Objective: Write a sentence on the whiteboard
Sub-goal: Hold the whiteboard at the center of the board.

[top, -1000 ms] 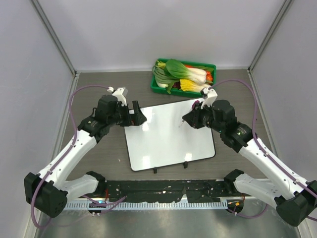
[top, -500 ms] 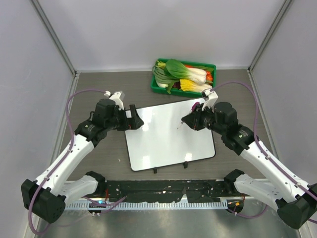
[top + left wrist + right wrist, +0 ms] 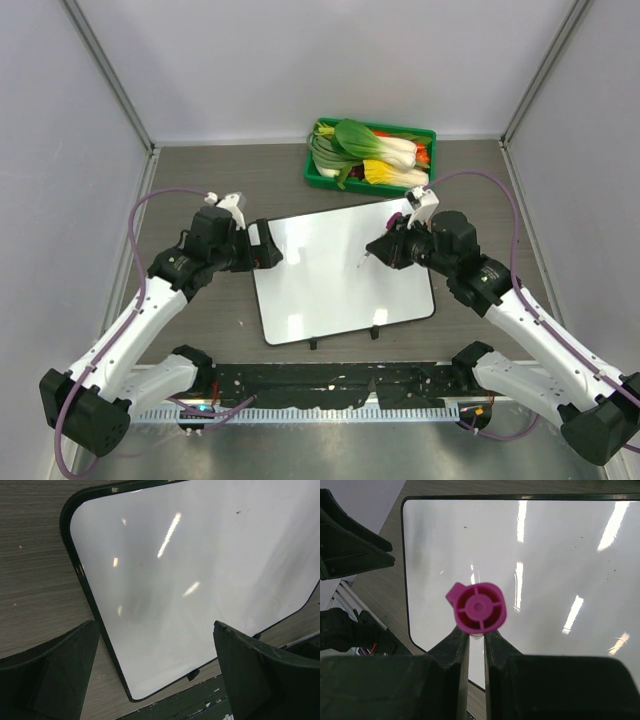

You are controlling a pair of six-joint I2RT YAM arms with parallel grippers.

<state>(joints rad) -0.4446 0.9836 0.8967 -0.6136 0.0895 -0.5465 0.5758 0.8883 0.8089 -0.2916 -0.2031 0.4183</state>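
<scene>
Grey wood-grain table runs between pale walls, and your whiteboard lies flat in the middle of it, turned a little so its far-right corner points toward the green tray of vegetables at the far side. Two small black clips sit on the board's near edge.

Your left gripper hangs at the board's left edge, close to the far-left corner. From the left wrist its fingers stand wide apart with nothing between them — the board fills the gap, its black rim and rounded corner showing on the left. The fingers do not touch the board.

Your right gripper is over the far-right part of the board, tilted down toward it. The right wrist shows its fingers pressed narrow on a magenta marker, seen end-on, with the board beneath. The marker's tip is hidden behind its own body, so contact with the surface cannot be judged. On the white face you see only streaks of reflected light and a few dark specks.
</scene>
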